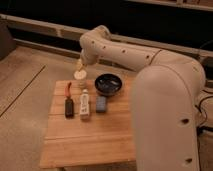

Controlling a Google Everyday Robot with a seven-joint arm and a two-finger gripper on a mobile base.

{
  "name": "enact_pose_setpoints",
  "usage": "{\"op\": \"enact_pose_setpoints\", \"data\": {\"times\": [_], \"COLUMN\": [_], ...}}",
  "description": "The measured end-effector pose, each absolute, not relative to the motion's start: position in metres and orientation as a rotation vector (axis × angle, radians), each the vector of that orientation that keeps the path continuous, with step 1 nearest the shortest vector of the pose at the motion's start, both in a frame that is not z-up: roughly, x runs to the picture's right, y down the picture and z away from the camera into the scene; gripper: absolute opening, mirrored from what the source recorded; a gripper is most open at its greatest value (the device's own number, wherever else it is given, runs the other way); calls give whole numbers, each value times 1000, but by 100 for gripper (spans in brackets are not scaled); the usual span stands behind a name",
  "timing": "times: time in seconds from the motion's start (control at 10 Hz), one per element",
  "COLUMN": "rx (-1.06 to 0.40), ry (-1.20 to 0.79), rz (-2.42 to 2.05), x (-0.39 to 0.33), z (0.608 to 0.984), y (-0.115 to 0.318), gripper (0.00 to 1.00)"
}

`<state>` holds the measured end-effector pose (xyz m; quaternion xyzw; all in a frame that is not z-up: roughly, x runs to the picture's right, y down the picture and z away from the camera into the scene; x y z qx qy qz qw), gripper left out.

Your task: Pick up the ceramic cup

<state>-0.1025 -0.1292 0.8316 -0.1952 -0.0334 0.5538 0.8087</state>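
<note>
The robot's arm (165, 100) fills the right side of the room from where I stand: thick, rounded, off-white, with its bulky near section in front and a slimmer part reaching away to the left over the far edge of the desk (95, 145). The desk is pale slatted wood, sitting on a tan floor (22, 105), with a dark wall behind it.

The biggest thing on the desk is a wide black bowl (108, 84), toward the far side and right of the middle. Nearer and to the left, three things lie in a row. A long white bar-shaped object (85, 104) points front to back. Just to its right is a small dark block (101, 103). On its left is a slim tool (69, 102) with a black near end and a reddish far end.

The ceramic cup (80, 75) is one of the smaller things. It is short and round, cream-beige, with a paler rim that catches the light. It stands upright near the far edge of the desk, left of the black bowl and apart from it, just beyond the far end of the white bar.

The hand (81, 65) hangs right over the cup, pointing down at it. Its fingers are spread wide. I cannot tell whether they touch the cup.
</note>
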Motion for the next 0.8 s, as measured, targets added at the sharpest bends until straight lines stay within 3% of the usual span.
{"op": "enact_pose_setpoints", "data": {"times": [0.5,0.8], "rx": [-471,-537], "ry": [-115,-97], "rz": [1242,1208], "x": [-98,-104], "z": [886,917], "y": [-147,-133], "gripper": [65,65]}}
